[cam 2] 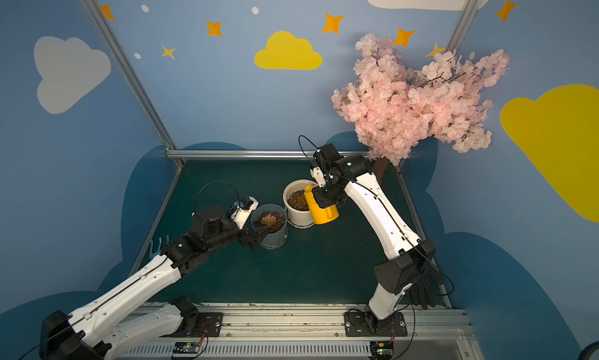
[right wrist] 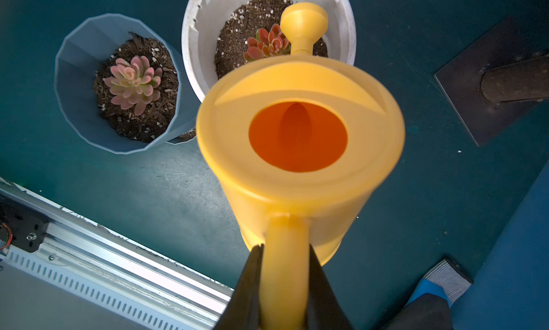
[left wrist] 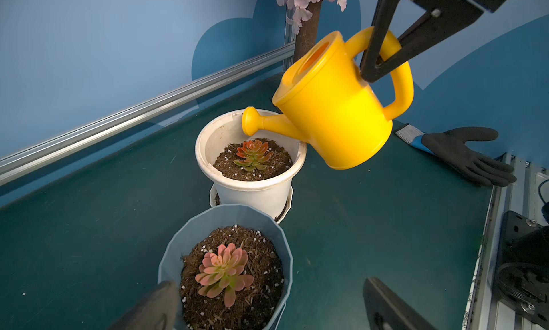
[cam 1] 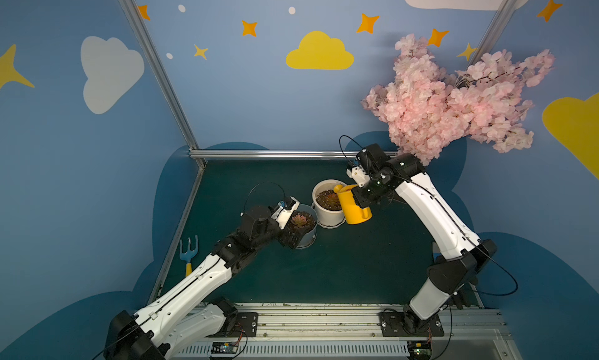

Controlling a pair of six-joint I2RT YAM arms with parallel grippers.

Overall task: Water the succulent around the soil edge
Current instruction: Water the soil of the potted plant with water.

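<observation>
Blue walls [cam 1: 259, 99] w/ cloud & star decals [cam 1: 319, 52], dark green floor [cam 1: 324, 261], alu frame [cam 1: 275, 153].

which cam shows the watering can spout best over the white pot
The left wrist view: it shows the spout side-on, its head hanging over the white pot, clear of the succulent. The right wrist view looks down along the watering can, foreshortening the spout. In both top views it is only a small yellow tip.
</observation>
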